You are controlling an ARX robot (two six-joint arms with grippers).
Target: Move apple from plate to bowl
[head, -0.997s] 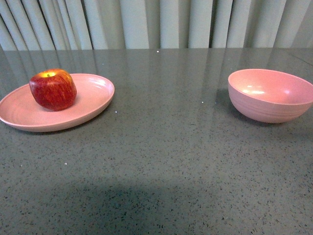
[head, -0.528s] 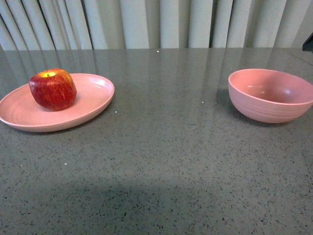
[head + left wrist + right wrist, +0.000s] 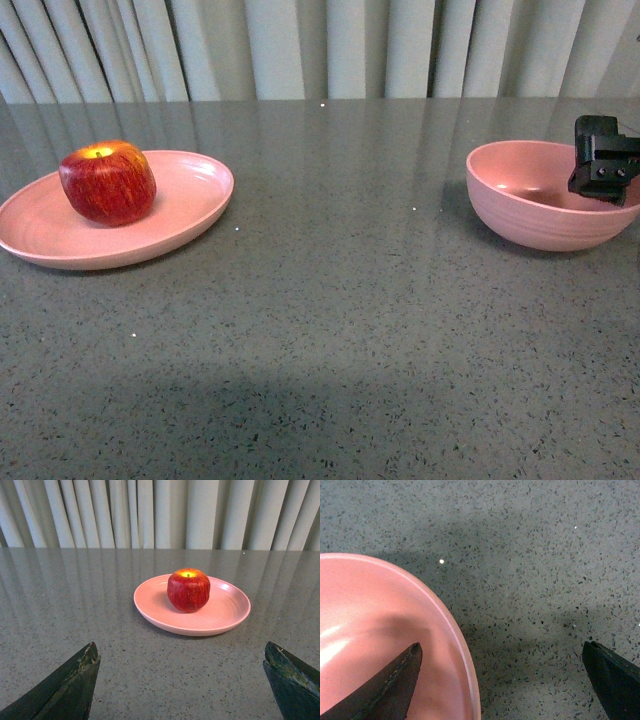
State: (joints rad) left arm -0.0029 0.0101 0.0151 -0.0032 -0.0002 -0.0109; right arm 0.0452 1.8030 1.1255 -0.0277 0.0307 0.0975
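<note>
The red apple sits near the middle of the shallow pink plate at the table's left. The deep pink bowl stands at the right with nothing in it. In the left wrist view the apple and plate lie ahead of my left gripper, which is open and well short of them. My right gripper is open above the bowl's rim, one finger over the bowl, the other over the table. Its black body shows over the bowl's right side.
Everything stands on a grey speckled table. Pale pleated curtains hang behind its far edge. A wide stretch of bare tabletop separates the plate from the bowl.
My right arm has come into the front view from the right edge and now hangs over the bowl's right side. Apple, plate and bowl have not moved.
</note>
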